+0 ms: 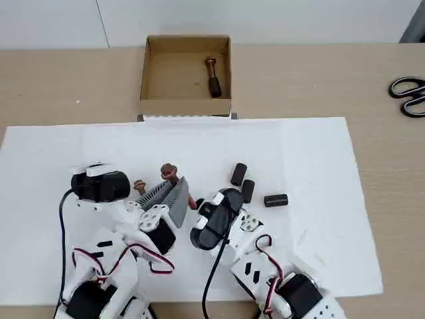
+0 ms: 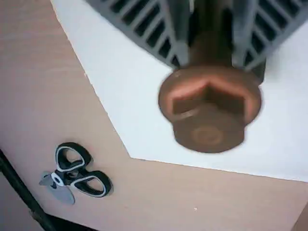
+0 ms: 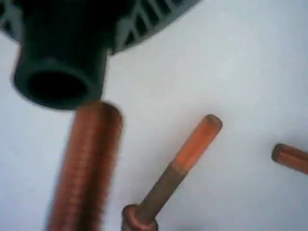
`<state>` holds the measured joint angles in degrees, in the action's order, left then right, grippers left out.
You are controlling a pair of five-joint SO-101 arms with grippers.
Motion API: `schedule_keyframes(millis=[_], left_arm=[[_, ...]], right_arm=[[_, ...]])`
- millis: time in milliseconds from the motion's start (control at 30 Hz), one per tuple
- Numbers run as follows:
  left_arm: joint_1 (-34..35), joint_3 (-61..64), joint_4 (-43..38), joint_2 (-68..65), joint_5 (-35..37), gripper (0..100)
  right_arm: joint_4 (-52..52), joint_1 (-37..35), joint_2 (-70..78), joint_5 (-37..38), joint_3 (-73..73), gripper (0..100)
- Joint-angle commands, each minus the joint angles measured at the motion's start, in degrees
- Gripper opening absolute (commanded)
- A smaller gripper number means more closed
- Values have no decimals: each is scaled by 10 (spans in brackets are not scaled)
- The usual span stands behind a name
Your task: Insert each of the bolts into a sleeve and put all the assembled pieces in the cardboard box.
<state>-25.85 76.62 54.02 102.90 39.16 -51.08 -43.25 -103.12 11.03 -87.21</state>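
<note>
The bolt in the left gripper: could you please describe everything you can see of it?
The bolt looks like copper-brown metal, with a hexagonal head on a round flange and a threaded shank. The left gripper holds it by the shank between grey ribbed fingers, with the head sticking out beyond them. In the right wrist view its threaded end lies just beside the open mouth of the black sleeve, not yet inside. Whether they touch is unclear.
</note>
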Motion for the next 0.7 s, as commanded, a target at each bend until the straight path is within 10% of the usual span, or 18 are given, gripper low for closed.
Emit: schedule_keyframes(millis=[0, 667], left_arm=[[-2, -10, -19, 7, 17, 5], [1, 22, -67, 7, 29, 5]], right_arm=[[15, -3, -7, 4, 6, 3], [15, -21, -8, 3, 25, 3]])
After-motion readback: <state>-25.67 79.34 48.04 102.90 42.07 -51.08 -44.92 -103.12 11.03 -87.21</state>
